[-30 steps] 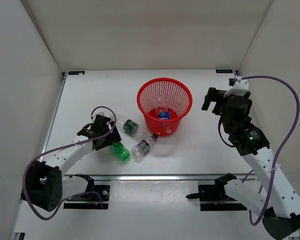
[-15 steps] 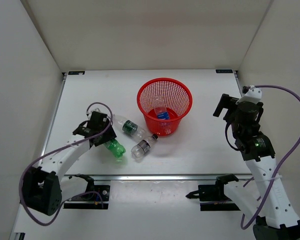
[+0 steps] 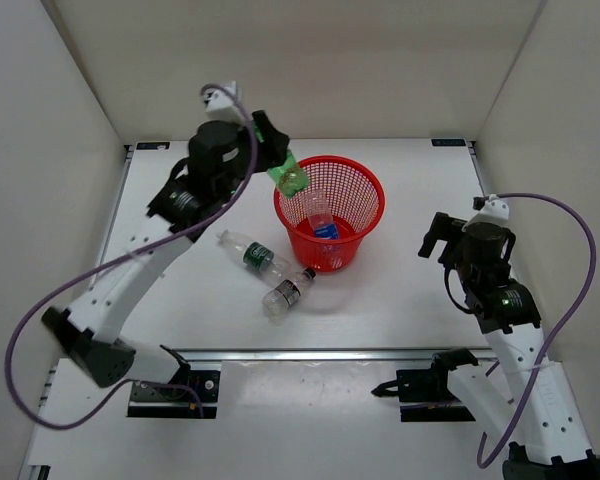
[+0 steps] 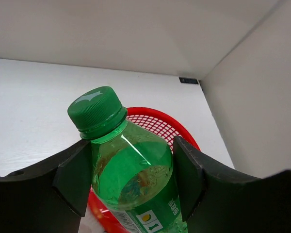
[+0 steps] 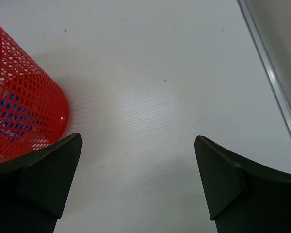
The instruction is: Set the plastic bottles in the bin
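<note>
Left end effector is clamped on the all-green bottle, high in the upper middle of the top view. In the wrist view both fingers press the body below the shoulder, cap leading away from the wrist.

Here's what matters: the bin lies down and to the right of that end effector. The bottle's long axis slants the same way, with its far end over the bin's upper-left rim. From the wrist I see the red rim just behind the bottle. I judge it's barely over the mouth, so I'd want it further in before letting go.

Blue-label bottle is inside the bin, standing tilted. Two lie on the desk at the bin's lower left: the dark-green-label one and the grey-black-label one, near each other, both on their sides and slanted. The left arm is the nearer to them. The right end effector sits well to the right of the bin, fingers spread with nothing between them.

Materials:
- The green bottle is glossy, translucent plastic with a ridged cap, so it may be slippery.
- The bin is open red lattice, round and tapering.
- The desk is matte white with faint grain.
</note>
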